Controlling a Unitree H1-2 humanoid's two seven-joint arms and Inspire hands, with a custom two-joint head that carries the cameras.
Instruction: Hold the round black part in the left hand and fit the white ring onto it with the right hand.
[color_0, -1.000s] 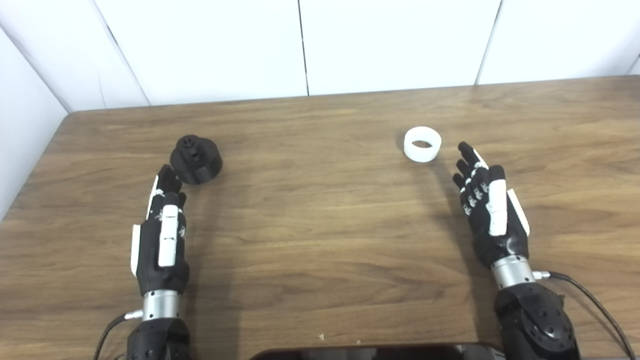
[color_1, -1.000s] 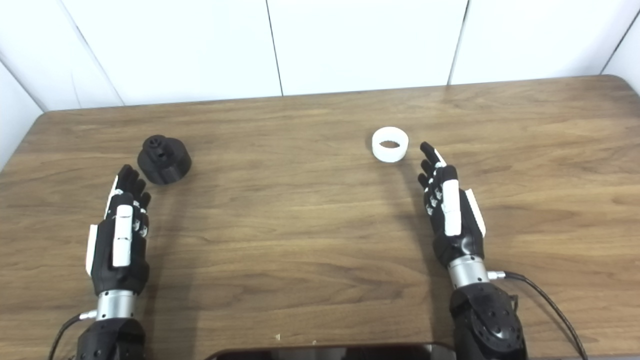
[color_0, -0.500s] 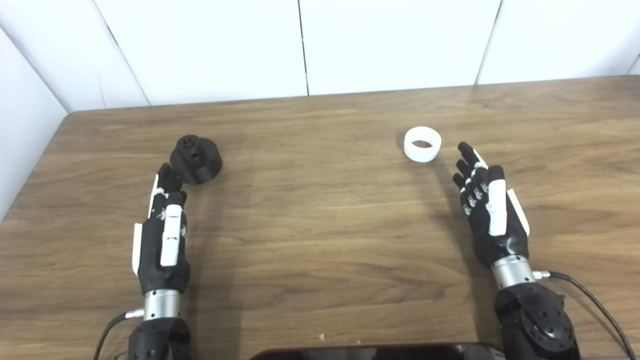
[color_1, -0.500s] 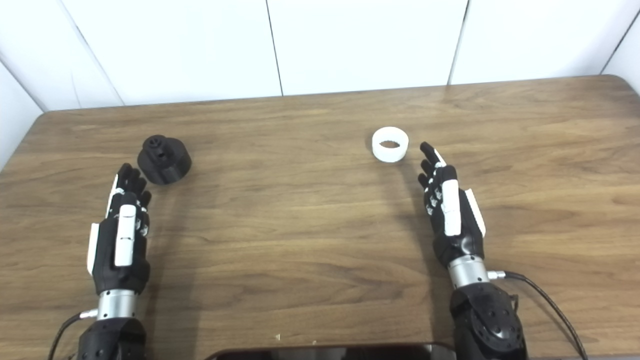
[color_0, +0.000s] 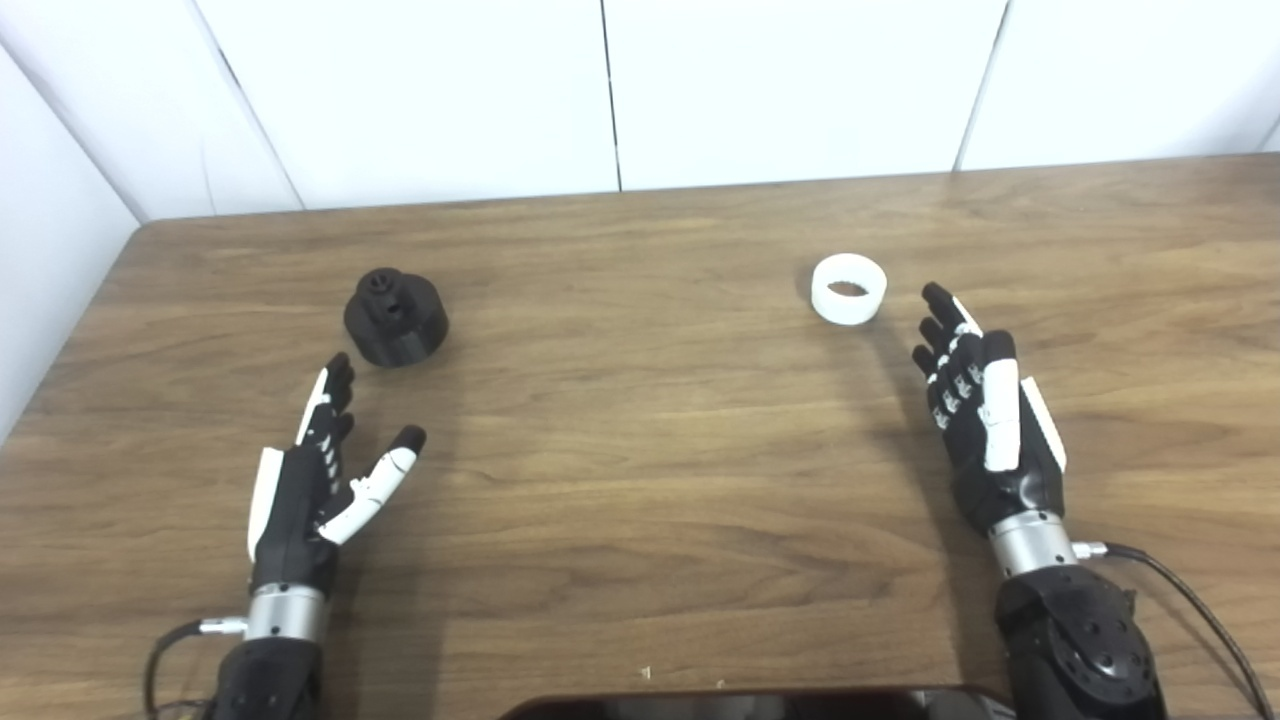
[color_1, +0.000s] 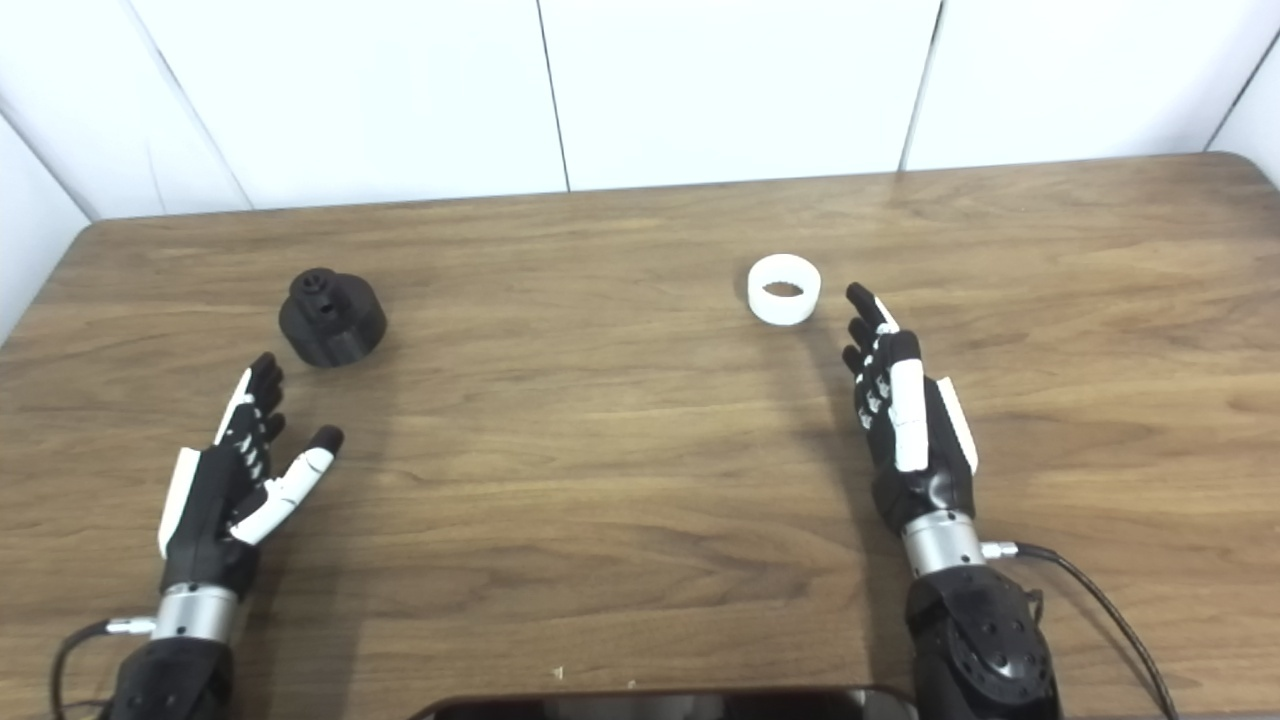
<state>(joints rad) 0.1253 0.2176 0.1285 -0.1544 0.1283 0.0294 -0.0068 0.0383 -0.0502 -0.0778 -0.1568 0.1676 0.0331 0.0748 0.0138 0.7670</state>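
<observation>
A round black part (color_0: 395, 318) sits upright toward the far left of a wooden bench (color_0: 640, 480), its narrower holed hub facing up. A short white ring (color_0: 848, 289) rests flat toward the far right, its opening facing up. The brown grained benchtop meets plain white wall panels (color_0: 780, 90) along its far edge. The left hand (color_0: 315, 475) lies near the front left, fingers spread and thumb splayed, holding nothing. The right hand (color_0: 985, 410) is empty, fingers extended together, tips just beside the ring.
</observation>
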